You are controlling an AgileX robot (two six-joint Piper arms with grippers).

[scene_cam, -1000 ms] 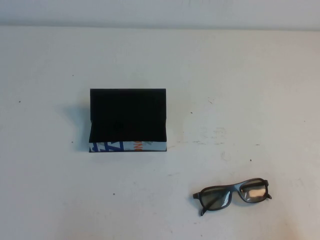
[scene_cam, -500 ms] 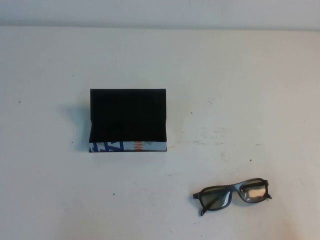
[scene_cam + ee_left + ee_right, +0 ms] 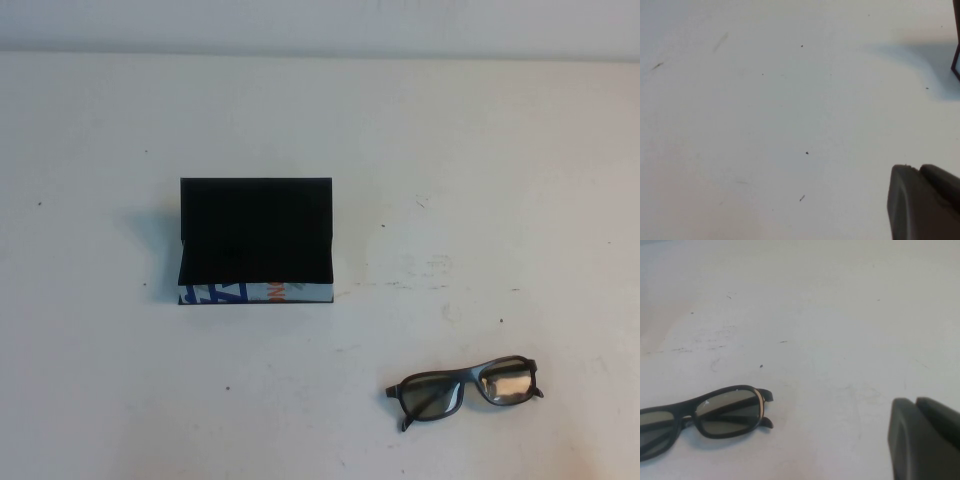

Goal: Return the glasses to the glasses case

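Left of centre in the high view, the glasses case on the white table, black lid up, printed white front facing the lower edge. Lower right of that frame, well apart from the case, the glasses flat on the table, folded. Left gripper only a dark corner at lower right of its wrist view, above bare table; right gripper likewise at lower right, near the glasses. Both grippers shut, holding nothing.
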